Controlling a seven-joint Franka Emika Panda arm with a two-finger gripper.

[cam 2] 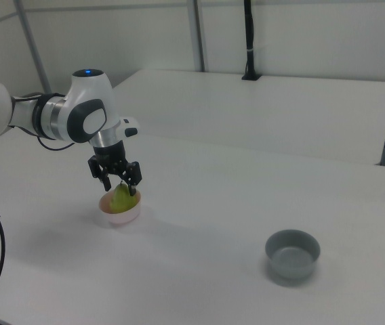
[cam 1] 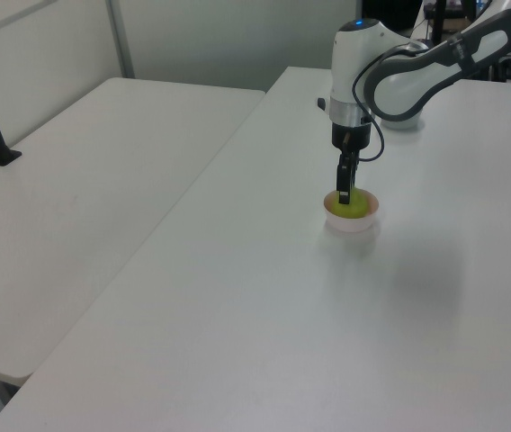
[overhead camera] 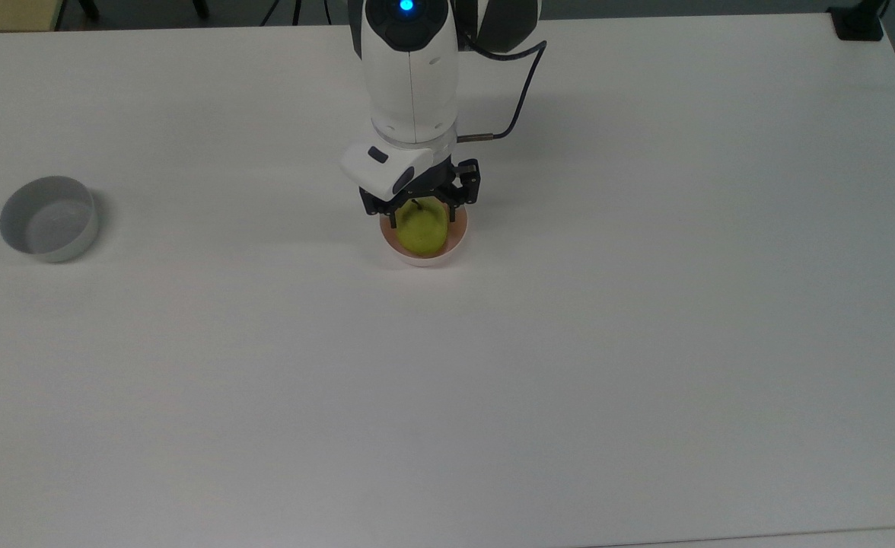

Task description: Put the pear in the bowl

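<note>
A wide white table [overhead camera: 645, 342] is seen, and all places are given relative to the pink bowl [overhead camera: 447, 250] that stands on it. The white robot arm [overhead camera: 411, 76] is placed directly behind the bowl in the top view and reaches down over it. A grey bowl [overhead camera: 49, 218] stands well apart from the pink bowl, far toward the top view's left. The gripper [overhead camera: 422, 207] is lowered to the rim of the pink bowl, and its fingers are opening around the pear [overhead camera: 422, 230]. The pear, yellow-green with a dark stem on top, is inside the pink bowl; whether it touches the bottom cannot be told.
</note>
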